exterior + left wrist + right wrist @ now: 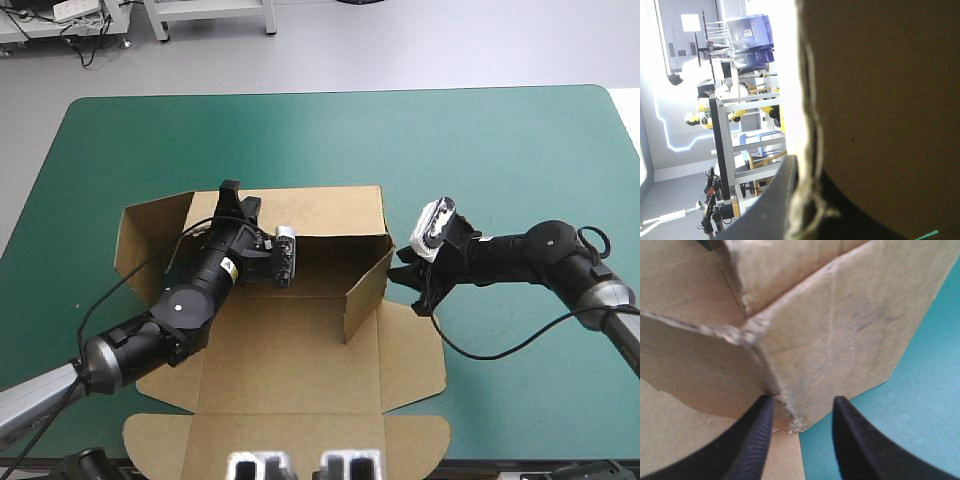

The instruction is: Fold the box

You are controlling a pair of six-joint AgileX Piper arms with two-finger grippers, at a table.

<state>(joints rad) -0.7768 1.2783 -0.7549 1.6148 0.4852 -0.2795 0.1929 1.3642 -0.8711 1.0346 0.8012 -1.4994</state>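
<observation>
Light and stiff, the box point(290, 330) likely handles best by wall edges: left jaws pinch its ten-o'clock wall, right jaws spread at three o'clock.

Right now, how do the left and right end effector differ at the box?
Left end effector is shut on the box, a raised wall's edge between its fingers; right end effector is open, fingers apart at the right wall's corner. Left arm reaches across the board; right arm lies over the teal-green cover. Both are at raised walls.
</observation>
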